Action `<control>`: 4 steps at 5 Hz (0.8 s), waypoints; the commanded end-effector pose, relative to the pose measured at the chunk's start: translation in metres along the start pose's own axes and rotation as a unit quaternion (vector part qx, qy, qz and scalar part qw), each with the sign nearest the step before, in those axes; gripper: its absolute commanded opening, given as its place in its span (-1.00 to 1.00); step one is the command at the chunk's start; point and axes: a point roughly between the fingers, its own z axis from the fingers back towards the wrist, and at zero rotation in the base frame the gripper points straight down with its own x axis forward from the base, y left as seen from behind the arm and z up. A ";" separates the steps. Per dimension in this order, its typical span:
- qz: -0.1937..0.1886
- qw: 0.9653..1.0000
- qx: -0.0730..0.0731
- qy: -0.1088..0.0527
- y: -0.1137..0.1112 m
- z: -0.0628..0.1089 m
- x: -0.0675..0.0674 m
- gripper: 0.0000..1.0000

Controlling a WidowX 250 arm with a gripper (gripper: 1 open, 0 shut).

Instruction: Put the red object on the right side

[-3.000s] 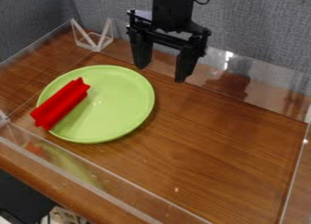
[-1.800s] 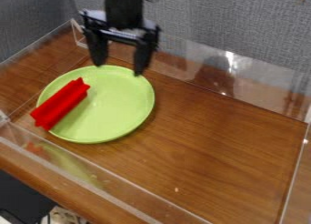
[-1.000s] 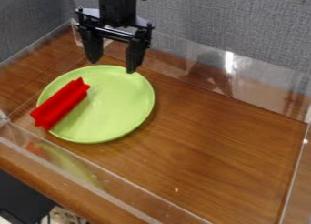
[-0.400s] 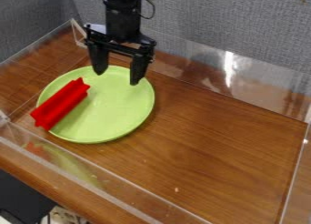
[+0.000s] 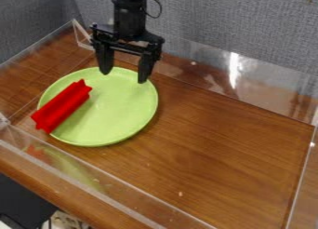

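Red object (image 5: 62, 105) on plate's (image 5: 125, 116) left edge, jaws spread, empty, above plate's far rim, well apart

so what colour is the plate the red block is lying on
Lime green. The plate under the red block shows clearly in the camera view.

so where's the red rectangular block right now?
The red rectangular block lies on the left edge of the round lime-green plate, at the camera view's left, below-left of the open black gripper.
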 end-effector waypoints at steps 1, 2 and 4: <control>-0.022 0.999 0.000 -0.032 -0.007 0.015 0.003 1.00; -0.044 0.998 -0.001 -0.034 -0.011 0.015 0.000 1.00; -0.056 0.998 -0.002 -0.034 0.000 0.006 0.014 1.00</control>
